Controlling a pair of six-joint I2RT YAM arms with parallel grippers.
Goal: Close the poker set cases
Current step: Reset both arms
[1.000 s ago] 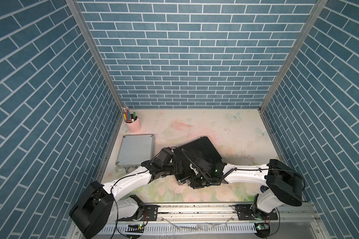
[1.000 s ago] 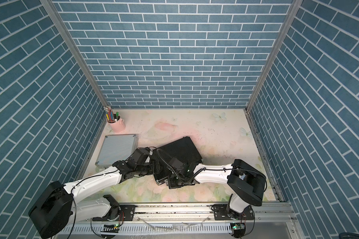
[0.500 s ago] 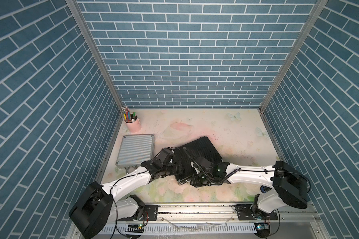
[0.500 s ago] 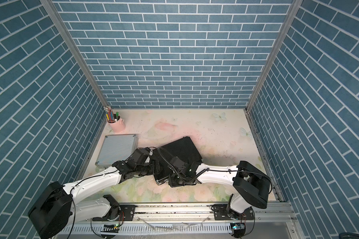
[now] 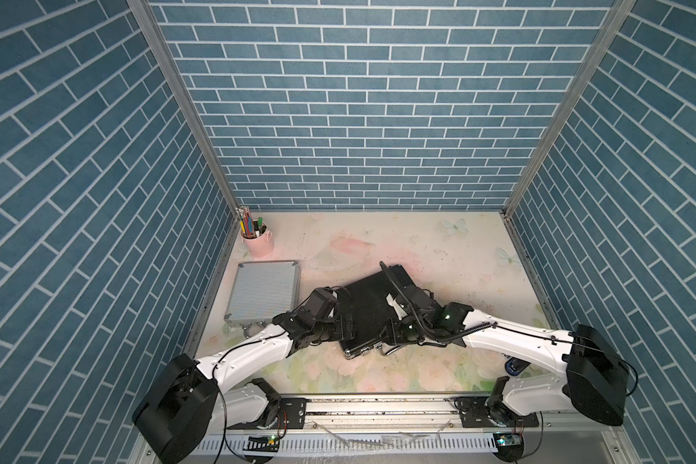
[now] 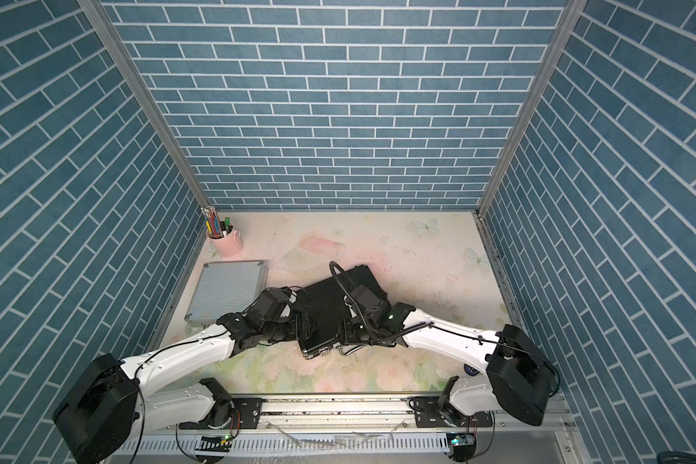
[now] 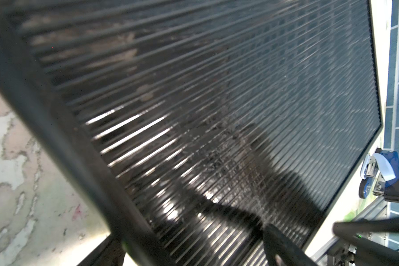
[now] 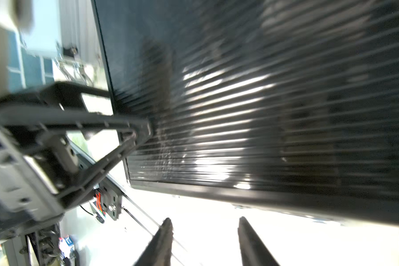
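Black ribbed metal fills both wrist views. The black case (image 5: 372, 305) lies flat near the middle of the table (image 5: 438, 249) with its lid down. It is skewed so that the edge with the handle (image 5: 387, 350) and a latch (image 5: 363, 352) faces the front rail. I cannot tell whether the latches are snapped.

My left gripper (image 5: 348, 326) sits at the case's left side with its jaws spread wide. In the right wrist view one of its fingers (image 8: 145, 129) meets the ribbed lid close to the edge, and the other hangs off beside the case. I see nothing clamped between them.

My right gripper (image 8: 204, 222) is raised at the case's front edge, near the handle. Its fingers (image 8: 165, 237) stand apart with only bright table between them, so it holds nothing.

The silver case (image 5: 264, 291) lies shut and flat along the left wall, well apart from my right gripper only, with its handle toward the front. Behind it, in the far left corner, stands the pink cup (image 5: 261, 245) of pencils. A small blue thing (image 5: 513, 366) sits on the table under my right arm, too small for me to name.
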